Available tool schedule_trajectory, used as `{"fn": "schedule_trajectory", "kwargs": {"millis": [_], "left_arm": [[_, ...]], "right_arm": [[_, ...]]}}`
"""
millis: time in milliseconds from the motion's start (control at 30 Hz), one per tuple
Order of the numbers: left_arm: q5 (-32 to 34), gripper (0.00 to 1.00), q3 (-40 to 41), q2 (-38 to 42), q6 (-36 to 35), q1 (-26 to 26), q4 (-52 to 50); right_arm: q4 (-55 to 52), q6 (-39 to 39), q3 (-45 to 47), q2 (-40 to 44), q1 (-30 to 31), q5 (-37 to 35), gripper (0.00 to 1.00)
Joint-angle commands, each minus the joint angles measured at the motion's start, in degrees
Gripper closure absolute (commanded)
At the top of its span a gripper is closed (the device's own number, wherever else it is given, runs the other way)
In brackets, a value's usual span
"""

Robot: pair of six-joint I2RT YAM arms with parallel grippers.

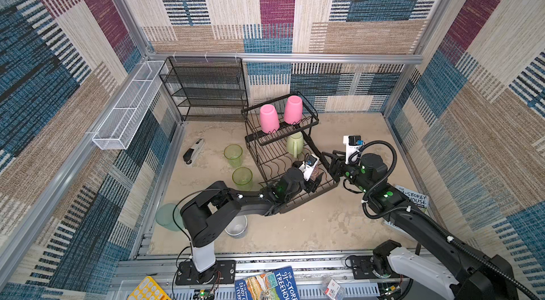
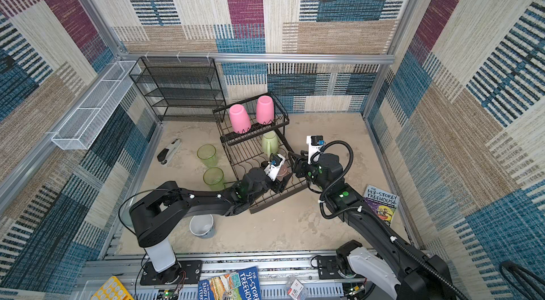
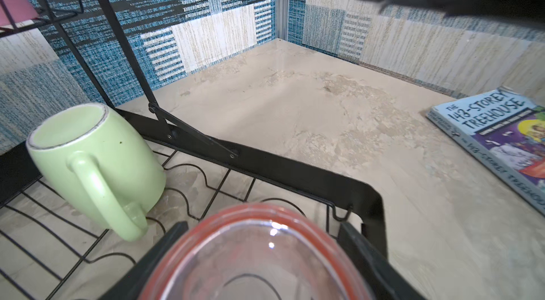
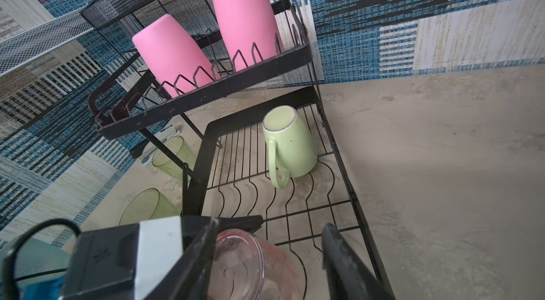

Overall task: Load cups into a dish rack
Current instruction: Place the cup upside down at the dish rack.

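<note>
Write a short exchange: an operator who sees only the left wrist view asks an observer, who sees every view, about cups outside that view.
Operator: How many cups are in the upper basket?
Observer: Two pink cups, both upside down.
Operator: Any cups beside the rack?
Observer: Two green cups stand upright on the table next to it.

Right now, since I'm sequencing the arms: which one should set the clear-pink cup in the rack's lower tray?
Left: the left pincer grips the clear-pink cup over the lower tray; right pincer is open, empty, alongside.
</note>
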State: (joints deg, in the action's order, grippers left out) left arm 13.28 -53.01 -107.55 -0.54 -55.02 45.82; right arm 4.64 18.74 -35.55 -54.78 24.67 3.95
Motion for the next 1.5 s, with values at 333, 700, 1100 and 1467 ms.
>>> {"fn": "schedule_trajectory", "kwargs": {"millis": [333, 700, 1100, 1467], "left_arm": [[-1.3, 0.50, -7.7, -9.4, -0.8, 4.4, 7.6], [-2.7, 0.49, -11.7, -13.4, 0.5, 7.0, 6.1], [-4.4, 0.48, -16.7, -14.7, 4.2, 9.5, -1.0], [-4.9, 0.48, -18.9, -15.1, 6.5, 10.6, -5.3]], "right_arm": [[4.0, 0.0, 2.9, 0.1, -1.4, 1.4, 0.41], [7.1, -1.0, 4.4, -1.3, -1.8, 2.1, 0.40], [9.4, -1.3, 6.5, -0.8, -1.8, 2.0, 0.39], [10.1, -1.8, 7.6, 0.6, -1.8, 2.3, 0.38]]}}
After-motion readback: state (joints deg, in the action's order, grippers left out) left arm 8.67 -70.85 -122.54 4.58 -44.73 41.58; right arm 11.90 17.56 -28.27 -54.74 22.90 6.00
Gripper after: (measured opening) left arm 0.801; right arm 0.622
